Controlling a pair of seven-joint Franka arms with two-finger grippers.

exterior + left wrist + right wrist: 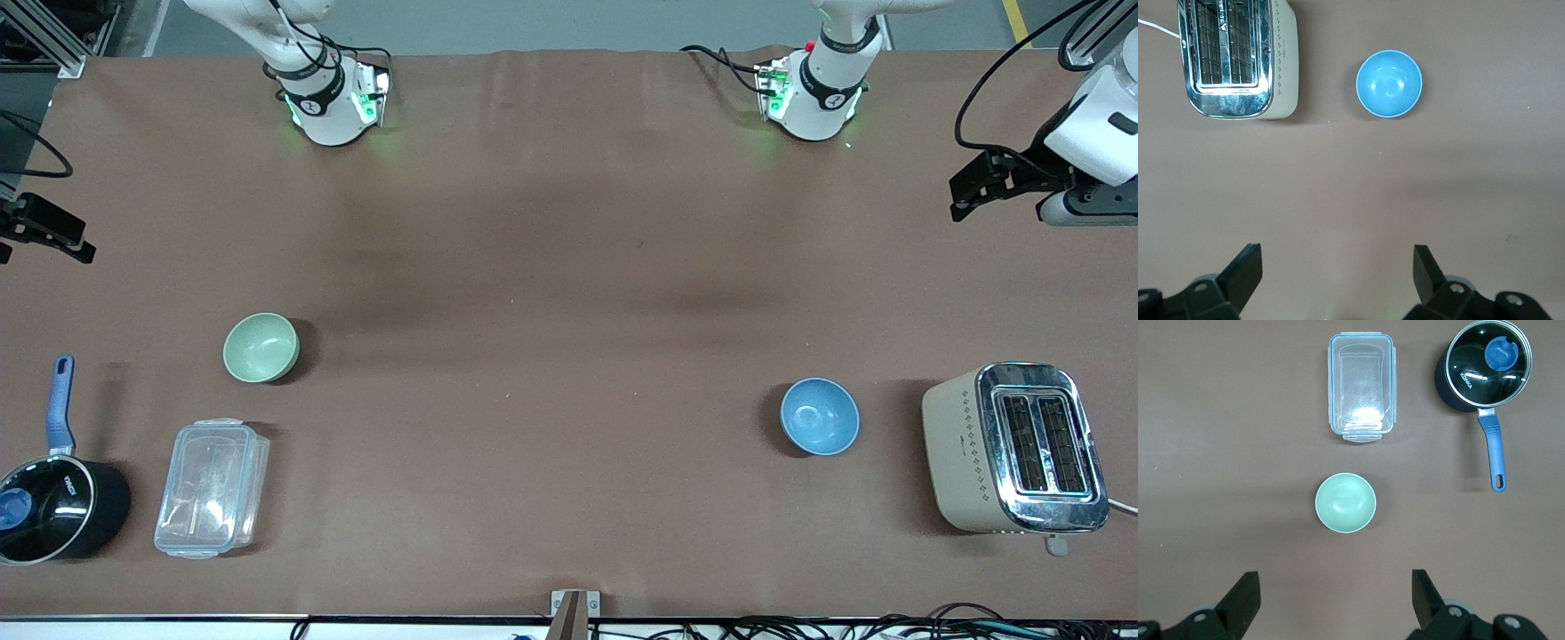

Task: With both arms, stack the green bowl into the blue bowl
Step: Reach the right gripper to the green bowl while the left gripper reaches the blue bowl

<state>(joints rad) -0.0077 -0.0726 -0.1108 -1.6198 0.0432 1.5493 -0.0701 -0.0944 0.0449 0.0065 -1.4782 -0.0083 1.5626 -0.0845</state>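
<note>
**Both bowls untouched, both arms high and ready**

Nothing has been picked up; the job stands at its very start. The right gripper (1335, 603) hangs high over the table at the right arm's end, its fingers (1245, 600) spread wide and holding nothing. Straight below and a little ahead of it sits the green bowl (1345, 502), upright and empty on the brown table (551, 311). Just past the bowl from the gripper lies a clear plastic box (1361, 387), and beside that a black saucepan (1485, 363) with a blue handle.

The left gripper (1338, 280) is likewise raised over the left arm's end of the table, fingers (1245, 273) apart and empty. The blue bowl (1389, 83) rests ahead of it, upright, with a toaster (1238, 57) beside the bowl but apart from it.

The two bowls are well apart, each at its own arm's end.

Judging by the layout, the next move falls to both arms: the right should descend onto the green bowl, pinch its rim with one finger inside and one outside, and lift cleanly without nudging the plastic box. The left arm would probably steady the blue bowl or bring it toward the middle.
</note>
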